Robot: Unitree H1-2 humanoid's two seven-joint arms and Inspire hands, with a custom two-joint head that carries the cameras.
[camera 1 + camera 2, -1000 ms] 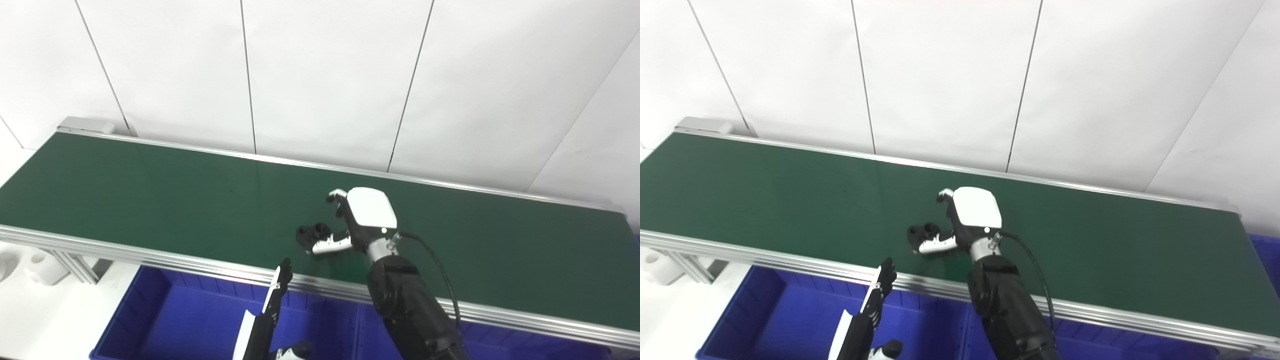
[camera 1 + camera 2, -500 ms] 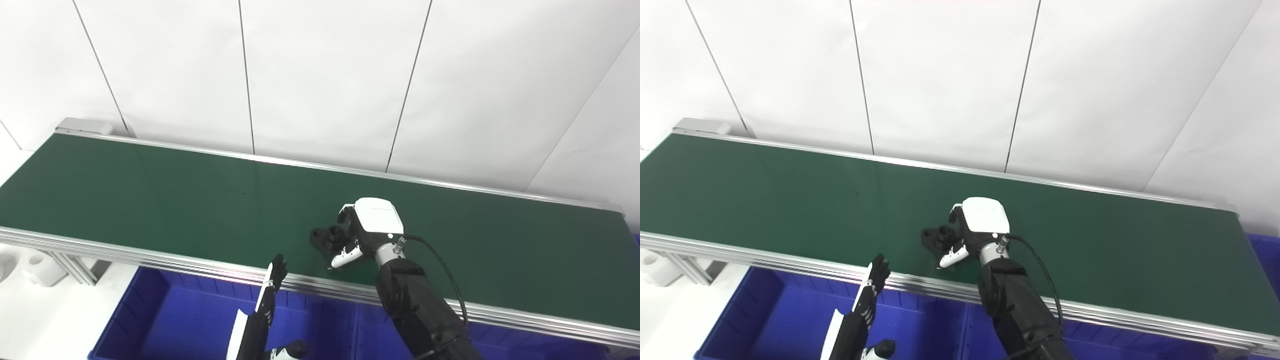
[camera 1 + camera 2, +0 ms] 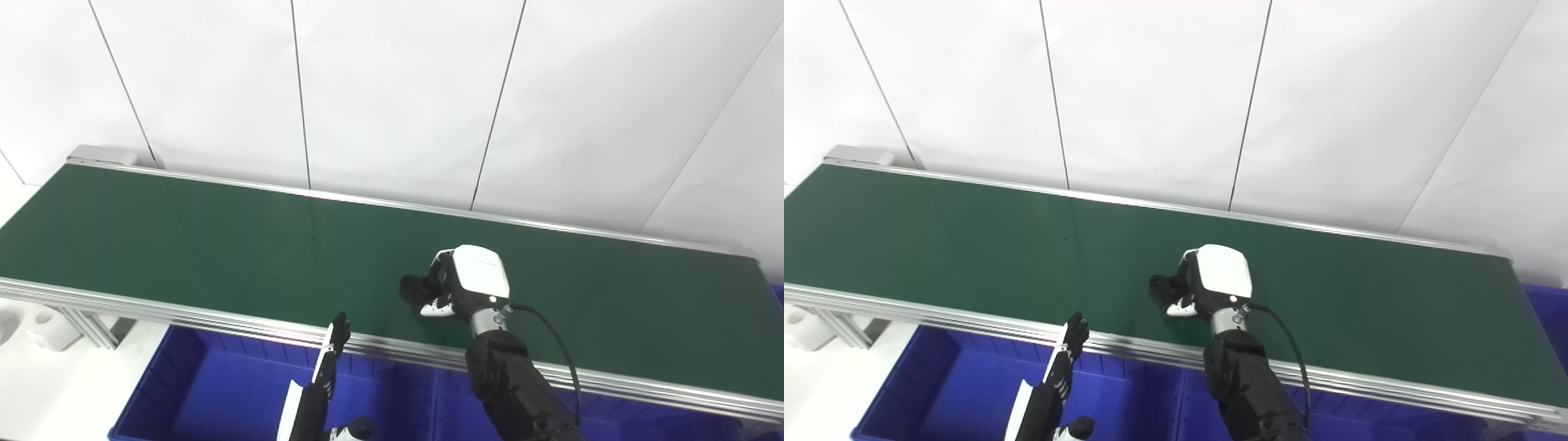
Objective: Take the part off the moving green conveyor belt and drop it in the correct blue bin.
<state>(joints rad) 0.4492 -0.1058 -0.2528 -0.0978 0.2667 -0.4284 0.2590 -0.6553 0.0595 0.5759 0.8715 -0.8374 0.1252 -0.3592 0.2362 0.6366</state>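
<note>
Green and matte, the long conveyor belt [image 3: 184, 239] with its ribbed aluminium side rails runs across the scene from the upper left to the lower right, in front of a white panelled wall [image 3: 392, 92]. Below its near rail sit the deep blue plastic bins [image 3: 233, 392], side by side with a divider between them. Over the left bin, just short of the near rail, the left hand [image 3: 324, 373] rises edge-on with its black fingers straight and pointing up, holding nothing. Farther right, on the belt near its near edge and roughly midway along it, lies the small black part [image 3: 415, 289] with round socket-like shapes. The right hand [image 3: 456, 288], white-backed with black fingers and a white thumb tip, is curled around this part from the right, fingers wrapping its far side and thumb on the near side. Whether the part is lifted clear of the belt cannot be told.
</note>
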